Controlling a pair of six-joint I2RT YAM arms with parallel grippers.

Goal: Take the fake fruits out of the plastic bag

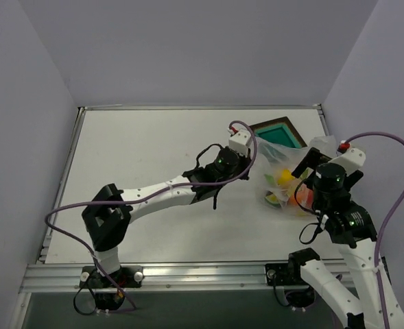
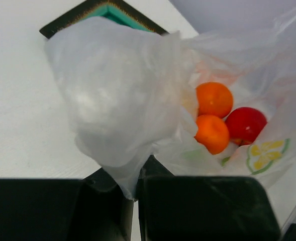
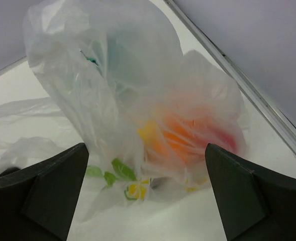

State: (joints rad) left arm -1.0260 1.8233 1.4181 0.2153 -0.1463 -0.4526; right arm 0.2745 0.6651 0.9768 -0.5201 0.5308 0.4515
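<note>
The clear plastic bag with printed citrus slices lies at the right of the table, partly over the tray. My left gripper is shut on a bunched fold of the bag's edge and holds it up. In the left wrist view two orange balls and the red apple lie inside the bag. The yellow pear shows through the plastic from above. My right gripper is open at the bag's near right side, its fingers apart in front of the blurred fruits; it touches nothing I can see.
The dark square tray with a teal centre sits at the back right, half under the bag. The table's raised right rail runs close behind the bag. Bare white tabletop lies to the left.
</note>
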